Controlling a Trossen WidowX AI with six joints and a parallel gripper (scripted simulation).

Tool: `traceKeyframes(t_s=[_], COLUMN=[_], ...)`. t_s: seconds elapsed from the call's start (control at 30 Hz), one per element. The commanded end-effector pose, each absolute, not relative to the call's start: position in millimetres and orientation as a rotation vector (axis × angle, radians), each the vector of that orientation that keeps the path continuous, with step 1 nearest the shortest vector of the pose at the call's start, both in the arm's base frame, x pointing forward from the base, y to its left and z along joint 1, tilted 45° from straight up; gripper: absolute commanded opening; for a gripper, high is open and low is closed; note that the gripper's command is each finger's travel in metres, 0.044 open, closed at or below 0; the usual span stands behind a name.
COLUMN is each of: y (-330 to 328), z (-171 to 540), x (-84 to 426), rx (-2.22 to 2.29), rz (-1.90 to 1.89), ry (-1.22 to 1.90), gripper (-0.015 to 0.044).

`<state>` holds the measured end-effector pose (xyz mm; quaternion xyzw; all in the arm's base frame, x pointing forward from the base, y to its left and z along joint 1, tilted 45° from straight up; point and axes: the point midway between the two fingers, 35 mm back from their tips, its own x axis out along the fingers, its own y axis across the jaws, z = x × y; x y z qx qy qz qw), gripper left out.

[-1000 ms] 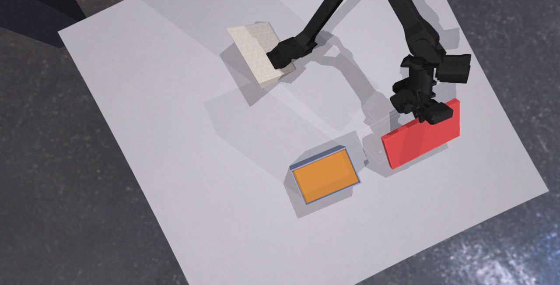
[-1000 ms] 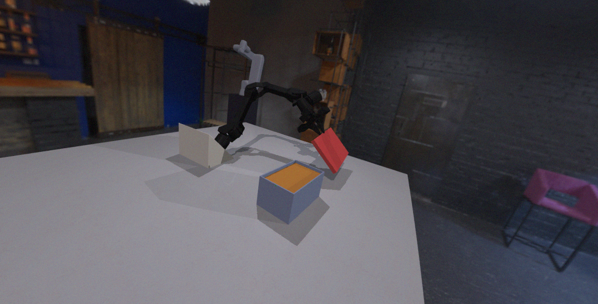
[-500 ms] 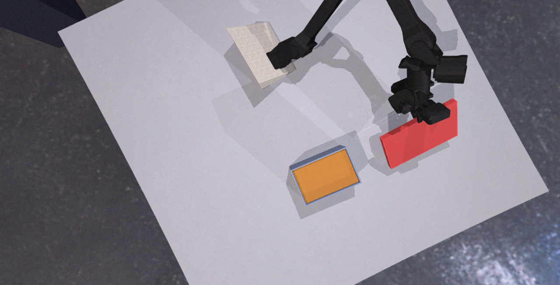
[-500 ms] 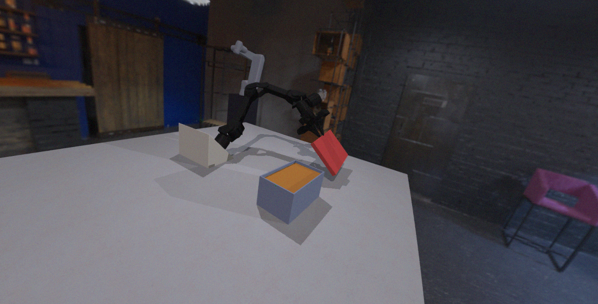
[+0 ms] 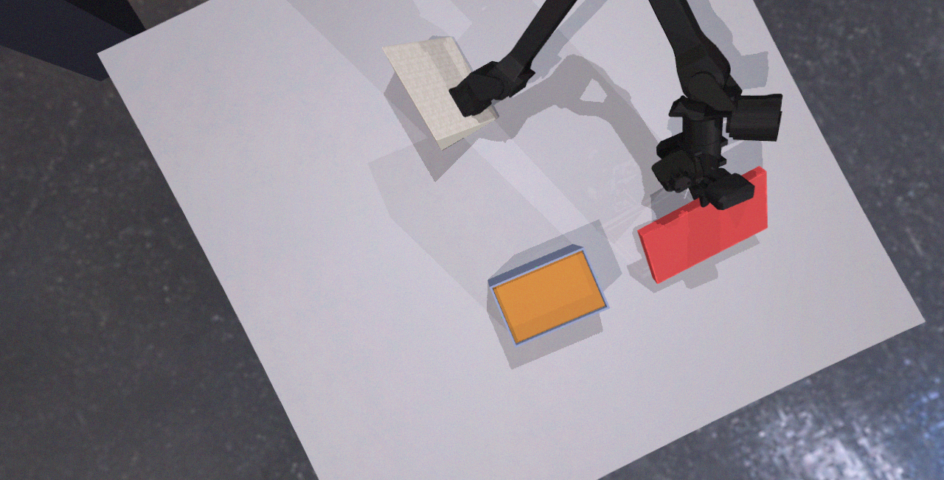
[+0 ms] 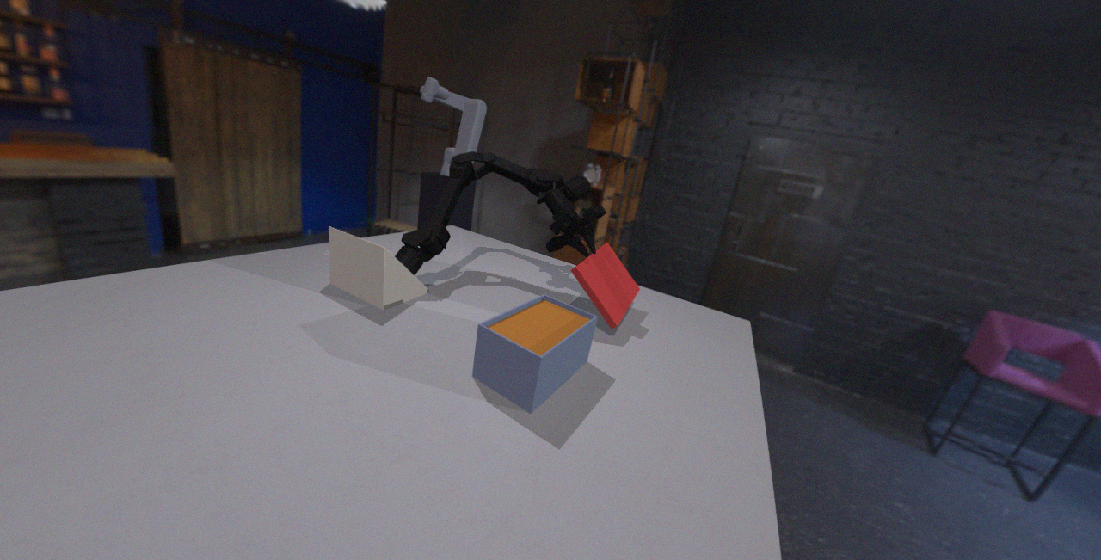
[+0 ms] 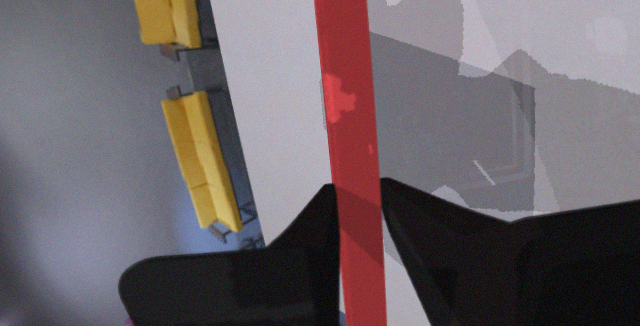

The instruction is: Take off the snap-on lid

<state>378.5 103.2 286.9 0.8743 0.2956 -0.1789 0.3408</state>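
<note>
Top: red lid point(image 5: 709, 234) point(image 6: 605, 286) point(image 7: 352, 131) off, beside the blue-walled storage box point(image 5: 597, 279) point(image 6: 507, 372); exterior: lid steeply tilted, could land on edge if released early; wrist: gripper point(image 5: 704, 198) point(image 6: 591, 249) point(image 7: 356, 191) fingers clamp its edge, which might slip under table contact.

Matt, smooth, plastic-looking red lid point(image 5: 706, 240) point(image 6: 606, 286) point(image 7: 350, 131); smooth matt box point(image 5: 549, 297) point(image 6: 507, 368).
</note>
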Motion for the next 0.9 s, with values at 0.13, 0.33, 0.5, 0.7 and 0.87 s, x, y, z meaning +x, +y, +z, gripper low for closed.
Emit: traceKeyframes(t_s=[0.13,0.33,0.5,0.7,0.87], y=[105,108,111,115,117], z=[283,279,277,273,271], x=[380,380,380,380,380], rx=[2.281,2.281,2.281,2.281,2.281], rz=[-0.468,-0.467,-0.467,-0.467,-0.467], ry=[0.749,0.749,0.749,0.749,0.749], gripper=[0.0000,0.0000,0.0000,0.0000,0.0000])
